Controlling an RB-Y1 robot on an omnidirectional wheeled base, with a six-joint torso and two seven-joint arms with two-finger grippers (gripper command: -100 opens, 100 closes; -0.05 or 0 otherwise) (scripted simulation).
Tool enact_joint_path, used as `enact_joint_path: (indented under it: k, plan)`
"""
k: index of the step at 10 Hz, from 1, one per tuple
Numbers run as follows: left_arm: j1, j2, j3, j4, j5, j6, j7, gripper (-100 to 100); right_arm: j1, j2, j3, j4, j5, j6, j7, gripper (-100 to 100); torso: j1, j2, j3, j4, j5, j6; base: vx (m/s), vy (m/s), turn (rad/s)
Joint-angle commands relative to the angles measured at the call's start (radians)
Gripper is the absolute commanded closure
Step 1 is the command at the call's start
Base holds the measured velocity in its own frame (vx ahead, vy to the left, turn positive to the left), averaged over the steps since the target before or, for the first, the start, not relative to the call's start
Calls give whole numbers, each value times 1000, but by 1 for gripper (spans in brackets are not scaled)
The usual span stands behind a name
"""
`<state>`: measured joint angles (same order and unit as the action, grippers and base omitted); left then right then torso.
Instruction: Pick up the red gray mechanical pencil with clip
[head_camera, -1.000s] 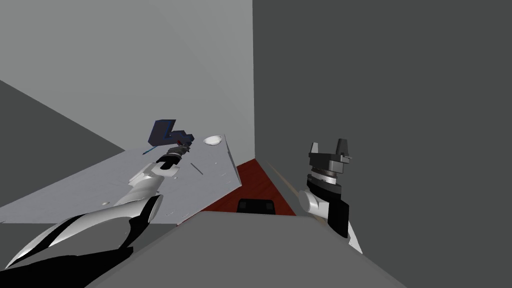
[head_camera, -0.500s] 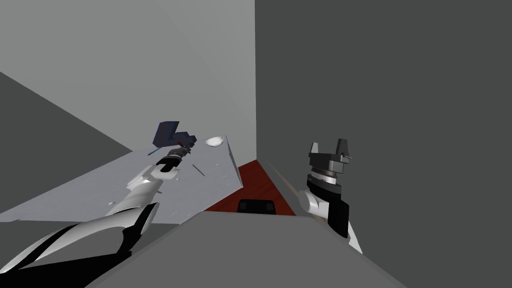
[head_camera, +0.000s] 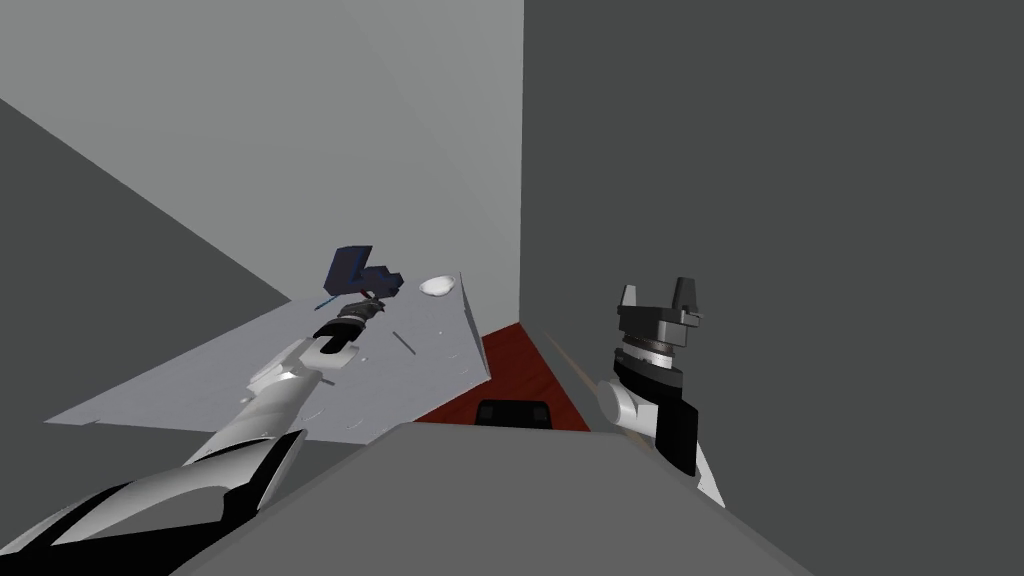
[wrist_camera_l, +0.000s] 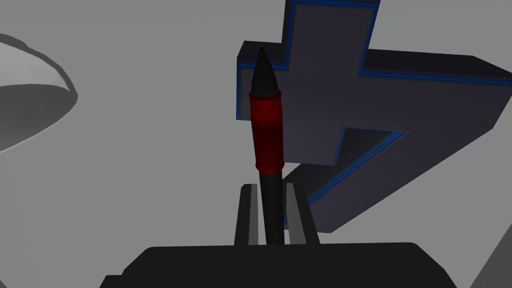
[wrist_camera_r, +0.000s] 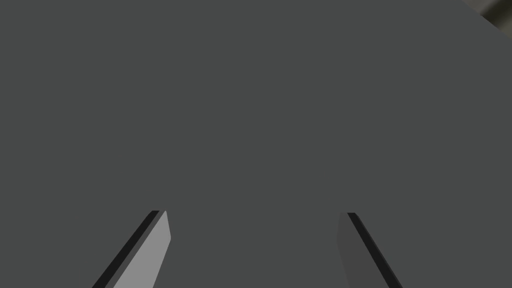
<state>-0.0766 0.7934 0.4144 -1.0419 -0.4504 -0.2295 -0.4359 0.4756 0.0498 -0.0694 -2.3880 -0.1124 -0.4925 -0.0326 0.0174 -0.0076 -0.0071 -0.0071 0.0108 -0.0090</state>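
The pencil (wrist_camera_l: 267, 132) has a dark barrel, a red grip band and a black cone tip, and it sticks out straight ahead of my left gripper (wrist_camera_l: 271, 195), whose two fingers press its barrel from both sides. In the head view the left gripper (head_camera: 368, 303) reaches over the far part of the pale grey table (head_camera: 200, 375), just in front of a dark navy blocky object (head_camera: 358, 272). My right gripper (head_camera: 657, 296) is raised at my right side against a dark wall, its fingers (wrist_camera_r: 150, 240) standing wide apart with nothing between them.
A white bowl (head_camera: 437, 286) sits near the table's far right corner, close to the left hand. A thin dark stick (head_camera: 402, 342) lies on the table beside my forearm. Red-brown floor (head_camera: 515, 365) shows past the table's right edge, and grey walls meet behind.
The whole head view has shifted, table and wall corner sliding right and slightly down, so I have moved. My left gripper stays shut on the pencil by the navy object. The right arm has not moved.
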Motion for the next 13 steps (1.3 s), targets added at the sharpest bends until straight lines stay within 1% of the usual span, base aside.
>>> enact_joint_path:
  k: [1,3,4,5,6,7,8,9,10,11,12,13]
  plan:
    - [38,-10,0,-50,-1,14,1,100,0,0,0,0,0,0,0,0,0,0,0,0,0,0,48,11,-16]
    - [38,-10,0,-97,-1,14,1,100,0,0,0,0,0,0,0,0,-1,2,0,-1,1,3,-6,0,-14]
    - [93,-32,-5,-140,-1,36,17,100,0,0,0,0,0,0,0,0,-2,3,1,0,0,3,73,28,174]
    - [115,-32,-5,-166,-1,36,17,100,0,0,0,0,0,0,0,0,1,0,0,-1,1,-1,102,33,138]
    - [116,-32,-5,-197,-1,36,17,100,0,0,0,0,0,0,0,0,3,-2,-2,-2,2,0,61,20,32]
    - [116,-32,-5,-213,-1,36,17,100,0,0,0,0,0,0,0,0,1,-2,-2,-2,1,3,22,7,-23]
    - [166,-53,-9,-250,-1,58,34,100,0,0,0,0,0,0,0,0,-1,0,-1,-1,0,3,96,44,133]
    - [187,-53,-9,-274,-1,58,34,100,0,0,0,0,0,0,0,0,2,-3,-2,-2,2,0,106,28,161]
    - [194,-53,-9,-317,-1,58,34,100,0,0,0,0,0,0,0,0,2,-3,-3,-3,2,0,52,0,35]
    - [194,-53,-9,-329,-1,58,34,100,0,0,0,0,0,0,0,0,1,-1,-2,-2,2,1,12,-4,-22]
    - [239,-75,-14,-360,-1,80,50,100,0,0,0,0,0,0,0,0,1,1,-1,-2,2,2,76,33,186]
    - [260,-75,-14,-382,-1,80,50,100,0,0,0,0,0,0,0,0,4,-1,-2,-3,3,-2,118,27,127]
